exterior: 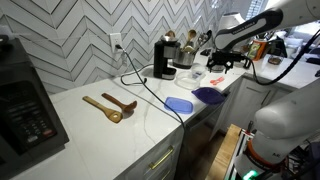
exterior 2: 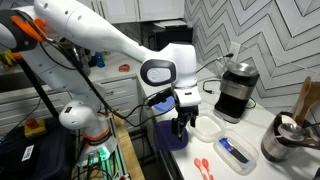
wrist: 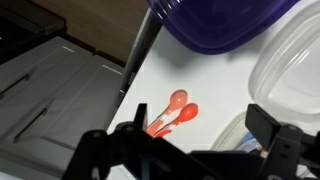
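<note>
In an exterior view, the gripper [exterior: 222, 64] hovers just beyond the purple bowl [exterior: 208, 95]. In an exterior view, the gripper [exterior 2: 180, 127] stands spread beside that bowl. Wrist view: two red spoons [wrist: 172, 113] lie near the bowl, untouched.

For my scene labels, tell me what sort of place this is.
Most likely a kitchen: a white countertop, a grey herringbone-tiled wall, a black coffee maker and two brown wooden spoons.
</note>
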Motion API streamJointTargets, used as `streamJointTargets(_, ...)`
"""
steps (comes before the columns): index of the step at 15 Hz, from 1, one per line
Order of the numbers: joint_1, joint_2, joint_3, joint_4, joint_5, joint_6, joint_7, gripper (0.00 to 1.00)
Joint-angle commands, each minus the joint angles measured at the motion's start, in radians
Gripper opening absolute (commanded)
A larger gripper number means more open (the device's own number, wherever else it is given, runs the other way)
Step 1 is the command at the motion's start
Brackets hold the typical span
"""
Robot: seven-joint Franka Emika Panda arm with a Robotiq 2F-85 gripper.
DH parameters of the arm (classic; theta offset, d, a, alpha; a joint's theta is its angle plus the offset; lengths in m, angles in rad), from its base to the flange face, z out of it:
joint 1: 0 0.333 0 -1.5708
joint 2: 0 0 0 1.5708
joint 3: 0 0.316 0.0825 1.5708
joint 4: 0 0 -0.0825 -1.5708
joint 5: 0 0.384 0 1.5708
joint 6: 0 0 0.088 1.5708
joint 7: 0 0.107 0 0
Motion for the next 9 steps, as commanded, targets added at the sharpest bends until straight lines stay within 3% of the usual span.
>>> streamJointTargets(1, 0.02, 0.026, -0.025, 0.018, -0.02, -0.01, 0.023, 1.0)
streamJointTargets(3, 0.011, 0.094, -0.051, 0.056, -0.002, 0.003, 0.046, 1.0)
streamJointTargets(9, 0.039, 0.247, -0.14, 0.118, 0.006, 0.091, -0.043, 1.0)
